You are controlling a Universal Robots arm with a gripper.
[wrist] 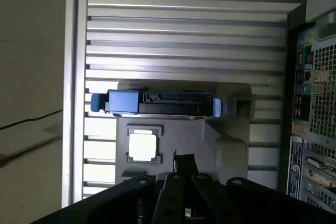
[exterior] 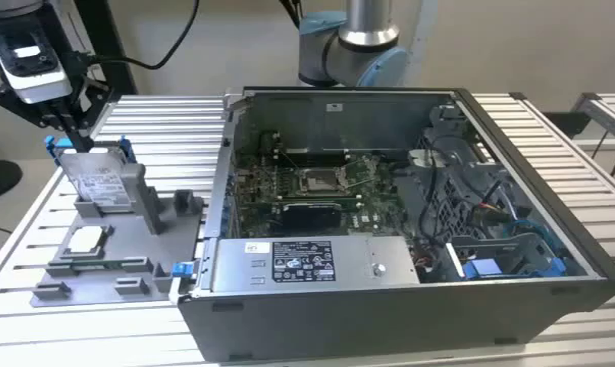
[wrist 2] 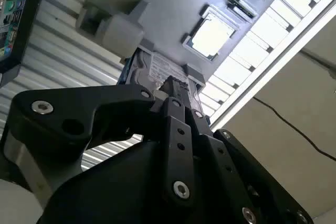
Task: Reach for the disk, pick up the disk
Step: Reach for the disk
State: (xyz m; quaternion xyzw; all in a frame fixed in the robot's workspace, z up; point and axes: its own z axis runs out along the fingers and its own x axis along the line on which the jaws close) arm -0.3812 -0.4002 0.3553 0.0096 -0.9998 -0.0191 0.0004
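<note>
Slatted metal worktop point(exterior: 562, 145), disk point(exterior: 103, 183) standing upright in its grey holder point(exterior: 124, 256). My end effector point(exterior: 80, 140) hangs near its top edge, pinched narrow and empty. I reckon it wants opening and squaring up.

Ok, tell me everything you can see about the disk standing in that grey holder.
The disk is a flat silver-grey metal slab with a white printed label on its face and blue plastic rails along its edges. It stands on edge, nearly upright, slotted into the grey holder on the slatted table, at the exterior view's left of the open computer case. The gripper hangs at its top edge; contact cannot be told.
</note>
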